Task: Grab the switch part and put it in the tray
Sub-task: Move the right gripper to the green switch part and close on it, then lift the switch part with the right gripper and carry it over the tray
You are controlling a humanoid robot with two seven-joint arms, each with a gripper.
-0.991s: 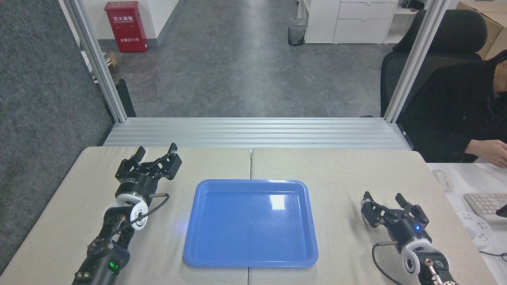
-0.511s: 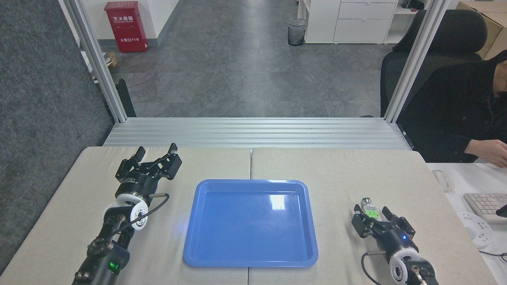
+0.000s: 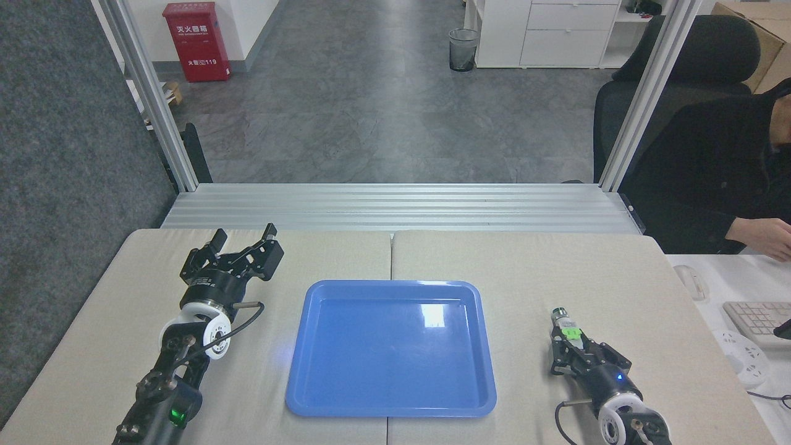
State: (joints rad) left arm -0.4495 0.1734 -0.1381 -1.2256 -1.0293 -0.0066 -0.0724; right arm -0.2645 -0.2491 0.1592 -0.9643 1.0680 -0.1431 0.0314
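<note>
The switch part (image 3: 566,326), white-grey with a green clip and a dark cylindrical far end, sticks out from between the fingers of my right gripper (image 3: 576,345) on the right side of the table, right of the tray. The gripper is shut on the part's near end. I cannot tell whether the part rests on the table or is just above it. The blue tray (image 3: 383,364) lies in the middle of the table with nothing in it. My left gripper (image 3: 245,235) stands open left of the tray's far corner, holding nothing.
An aluminium rail (image 3: 395,207) runs along the table's far edge. At the right a person in a black sleeve has a hand (image 3: 766,238) near a keyboard (image 3: 757,318) and a mouse (image 3: 689,281) on a neighbouring white desk.
My right gripper has drawn back toward me and to the left, its fingers have come together on the switch part, and the part has shifted left with it. The left arm has not moved.
</note>
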